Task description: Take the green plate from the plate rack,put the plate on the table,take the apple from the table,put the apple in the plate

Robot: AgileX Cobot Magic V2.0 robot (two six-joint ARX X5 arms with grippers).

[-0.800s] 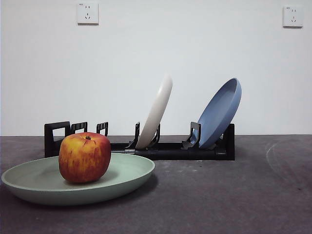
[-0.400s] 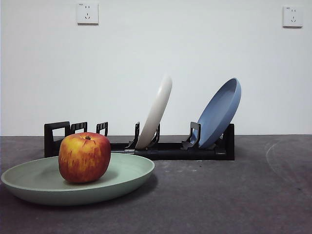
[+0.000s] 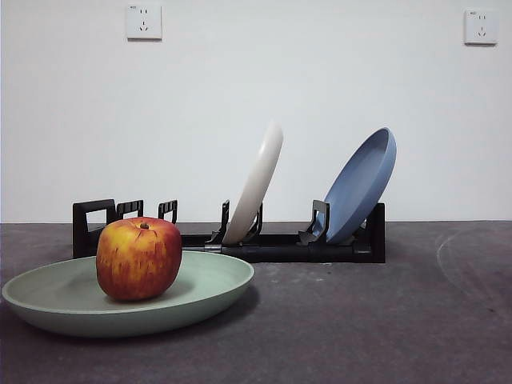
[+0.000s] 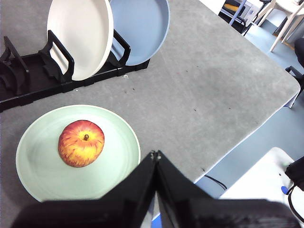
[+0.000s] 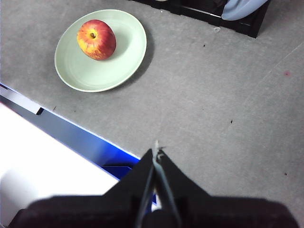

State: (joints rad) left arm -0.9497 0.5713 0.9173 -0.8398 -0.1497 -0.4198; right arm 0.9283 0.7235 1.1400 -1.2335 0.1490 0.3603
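Note:
The red apple [image 3: 138,258] sits upright in the pale green plate [image 3: 212,282], which lies flat on the dark grey table [image 3: 376,320] in front of the black plate rack [image 3: 280,246]. From above, the apple [image 4: 81,143] rests a little off the middle of the green plate [image 4: 38,166]; the right wrist view shows the apple [image 5: 96,39] and plate [image 5: 118,61] too. My left gripper [image 4: 155,154] is shut and empty, high above the table's edge beside the plate. My right gripper [image 5: 156,151] is shut and empty, raised well away from the plate.
A cream-white plate [image 3: 258,182] and a blue plate [image 3: 362,186] lean in the rack's slots; the rack [image 4: 28,78] stands just behind the green plate. The table edge [image 4: 247,137] drops off near the plate. Bare table [image 5: 228,95] lies beside it.

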